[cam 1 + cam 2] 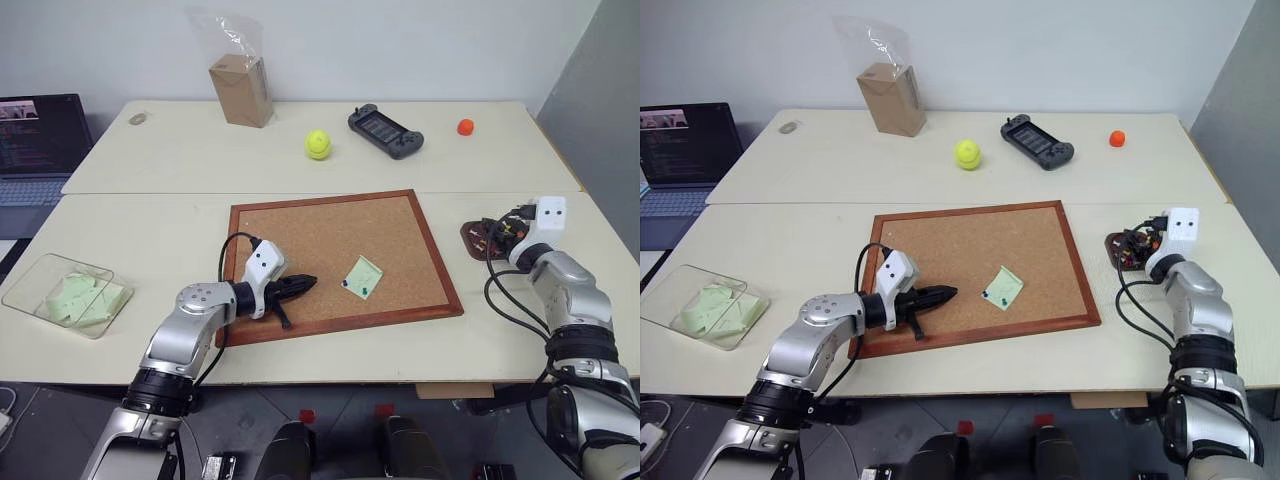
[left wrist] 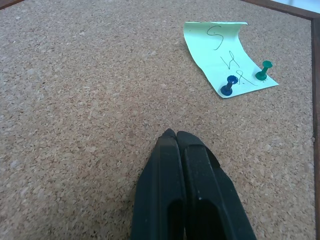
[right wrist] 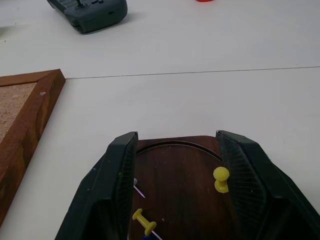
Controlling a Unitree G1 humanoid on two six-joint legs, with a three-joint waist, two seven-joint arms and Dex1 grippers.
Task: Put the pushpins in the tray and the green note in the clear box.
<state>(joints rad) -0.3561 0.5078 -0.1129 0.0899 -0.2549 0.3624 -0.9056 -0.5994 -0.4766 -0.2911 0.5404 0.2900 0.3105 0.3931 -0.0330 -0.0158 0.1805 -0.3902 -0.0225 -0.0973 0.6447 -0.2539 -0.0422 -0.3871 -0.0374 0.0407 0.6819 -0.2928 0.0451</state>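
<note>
The green note (image 2: pixel 227 57) lies curled on the cork board (image 1: pixel 330 235), pinned by a blue pushpin (image 2: pixel 229 86) and a dark green pushpin (image 2: pixel 263 70). My left gripper (image 2: pixel 172 135) is shut and empty, low over the cork a short way from the note. The tray (image 3: pixel 175 170), a dark reddish-brown dish, sits right of the board and holds two yellow pushpins (image 3: pixel 221 178) and other small pins. My right gripper (image 3: pixel 177 136) stands open over the tray with nothing between its fingers. The clear box (image 1: pixel 30 285) rests at the table's left edge with green slips inside.
A cardboard box in a clear bag (image 1: pixel 240 88), a yellow-green ball (image 1: pixel 318 144), a dark game controller (image 1: pixel 385 131) and a small orange ball (image 1: pixel 465 127) sit on the far table. A laptop (image 1: pixel 38 140) stands at the far left.
</note>
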